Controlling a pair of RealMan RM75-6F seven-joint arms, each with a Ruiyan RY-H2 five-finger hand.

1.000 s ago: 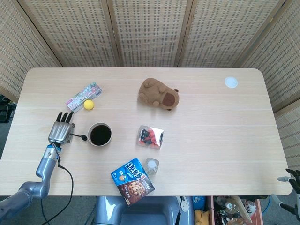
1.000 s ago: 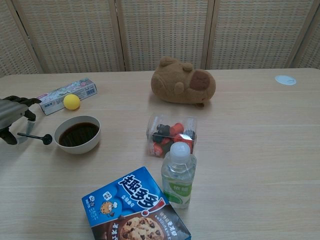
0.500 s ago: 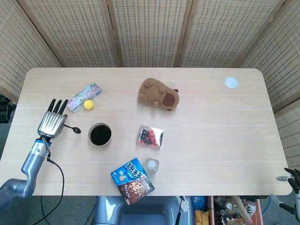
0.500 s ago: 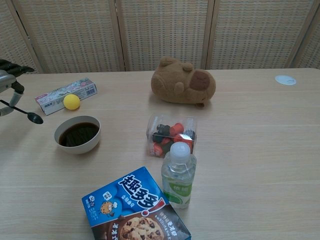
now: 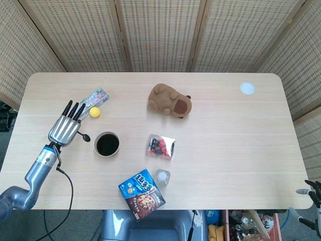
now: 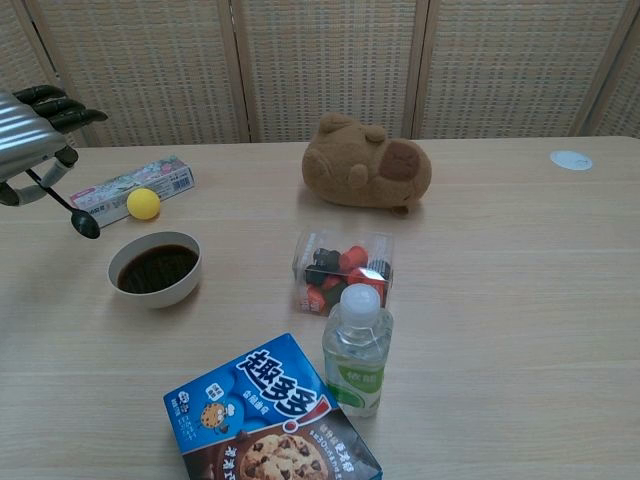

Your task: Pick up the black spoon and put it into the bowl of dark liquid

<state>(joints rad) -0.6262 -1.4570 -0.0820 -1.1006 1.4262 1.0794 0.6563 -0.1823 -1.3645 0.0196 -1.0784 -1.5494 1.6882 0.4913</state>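
Now the left hand (image 6: 30, 130) pinches one black spoon (image 6: 70, 210) in its fingers (image 5: 74, 110), raised at nine o'clock from one bowl of dark liquid (image 6: 155, 268).

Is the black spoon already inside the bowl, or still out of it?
Out. The left hand holds the black spoon in the air, left of the bowl; its tip is not in the dark liquid.

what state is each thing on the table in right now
black spoon: lifted off the table, held by the left hand, not yet in the bowl
bowl: upright, holding dark liquid
water bottle: upright, capped
berry box: closed
cookie box: lying flat
capybara plush: lying on the table
right hand: idle past the table's corner
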